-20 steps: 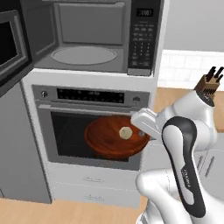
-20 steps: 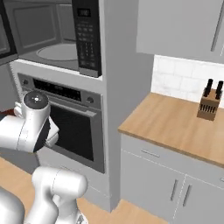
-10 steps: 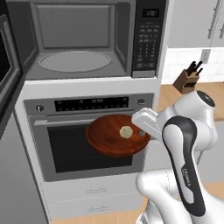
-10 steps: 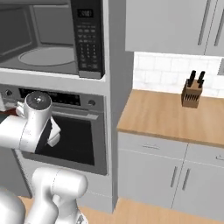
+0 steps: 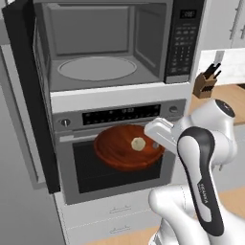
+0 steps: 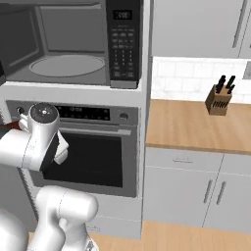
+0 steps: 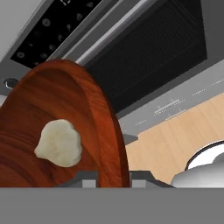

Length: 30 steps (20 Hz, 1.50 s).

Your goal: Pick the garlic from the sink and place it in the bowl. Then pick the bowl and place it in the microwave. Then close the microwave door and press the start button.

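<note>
My gripper point(image 7: 114, 181) is shut on the rim of the reddish-brown bowl point(image 5: 125, 154), which hangs level in front of the oven window. The off-white garlic point(image 5: 138, 143) lies inside the bowl point(image 7: 65, 113); in the hand view the garlic point(image 7: 59, 143) sits left of the pinched rim. Above, the microwave point(image 5: 103, 45) stands open, with a bare round turntable point(image 5: 97, 68). Its black microwave door point(image 5: 24, 95) is swung out to the left. The keypad strip point(image 5: 184, 40) runs down the microwave's right side. In the right base view my arm covers most of the bowl point(image 6: 6, 128).
The larger oven point(image 5: 119, 165) with its control panel sits directly behind the bowl, with drawers below. A wooden counter point(image 6: 196, 125) with a knife block point(image 6: 220, 98) extends to the right, over grey cabinets. The floor is light wood.
The whole picture has shifted as the base moved: the microwave now stands closer and more central. The bowl with the garlic stays in my grip in front of the oven.
</note>
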### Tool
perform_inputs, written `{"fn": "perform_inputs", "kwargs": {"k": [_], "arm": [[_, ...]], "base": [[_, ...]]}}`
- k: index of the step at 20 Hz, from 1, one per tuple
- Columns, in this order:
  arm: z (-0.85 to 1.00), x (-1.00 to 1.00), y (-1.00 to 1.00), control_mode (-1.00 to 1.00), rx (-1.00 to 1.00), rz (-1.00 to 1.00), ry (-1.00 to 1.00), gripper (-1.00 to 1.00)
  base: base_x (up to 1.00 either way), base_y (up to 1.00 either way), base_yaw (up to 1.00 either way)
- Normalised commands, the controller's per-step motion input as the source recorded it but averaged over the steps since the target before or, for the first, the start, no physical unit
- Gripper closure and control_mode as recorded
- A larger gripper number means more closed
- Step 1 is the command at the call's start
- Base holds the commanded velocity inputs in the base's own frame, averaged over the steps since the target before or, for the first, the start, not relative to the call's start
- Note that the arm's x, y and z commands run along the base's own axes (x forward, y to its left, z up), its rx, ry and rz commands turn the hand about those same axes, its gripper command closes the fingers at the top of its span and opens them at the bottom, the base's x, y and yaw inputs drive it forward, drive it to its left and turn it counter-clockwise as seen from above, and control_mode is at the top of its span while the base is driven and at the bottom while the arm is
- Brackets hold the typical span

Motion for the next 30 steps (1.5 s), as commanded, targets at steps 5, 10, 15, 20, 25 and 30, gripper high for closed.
{"fn": "perform_inputs", "kwargs": {"k": [5,10,15,20,25,30], "arm": [[0.0,0.0,0.0,1.0,0.0,0.0,0.0,1.0],[0.0,0.0,0.0,1.0,0.0,0.0,0.0,1.0],[0.0,0.0,0.0,1.0,0.0,0.0,0.0,1.0],[0.0,0.0,0.0,1.0,0.0,0.0,0.0,1.0],[0.0,0.0,0.0,1.0,0.0,0.0,0.0,1.0],[0.0,0.0,0.0,1.0,0.0,0.0,0.0,1.0]], "base": [[0.24,0.06,-0.1],[0.19,0.05,-0.01],[0.36,0.34,-0.02],[0.32,0.21,0.0],[0.4,0.33,0.0],[0.2,0.44,0.0]]}}
